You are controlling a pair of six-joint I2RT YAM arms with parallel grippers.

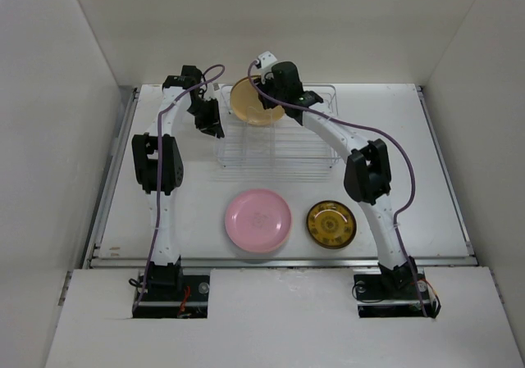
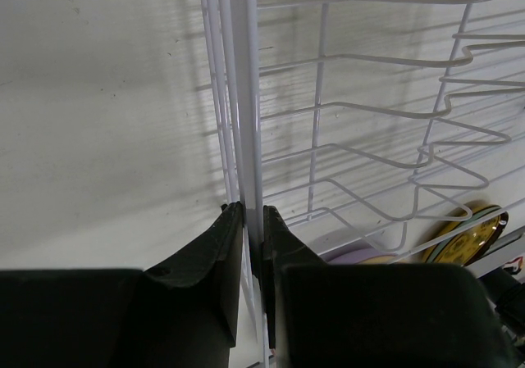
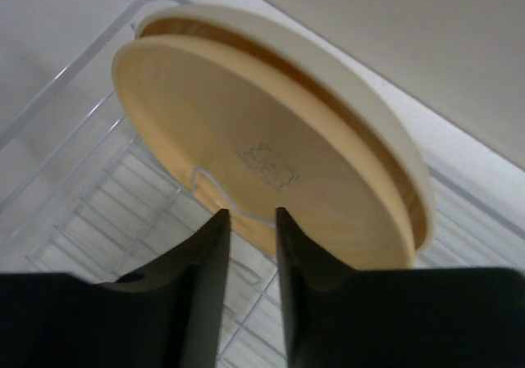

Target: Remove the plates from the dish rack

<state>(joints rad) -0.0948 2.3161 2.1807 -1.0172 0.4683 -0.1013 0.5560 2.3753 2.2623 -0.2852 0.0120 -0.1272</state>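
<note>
A robot lab cell: white panels enclose a table bearing two arms.

The left arm is reaching forward from its base with the wrist bending rightward, and the left pincer is clamping its fingers on a side wire of the dish rack. The right arm is arching forward and leftward. The right pincer is holding its fingers narrowly parted and gripping nothing.

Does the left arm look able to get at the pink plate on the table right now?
Probably not yet: the left gripper is shut on a side wire of the dish rack, well behind the pink plate. The front left part of the rack lies between them, so it must let go and go over or around that first.
</note>
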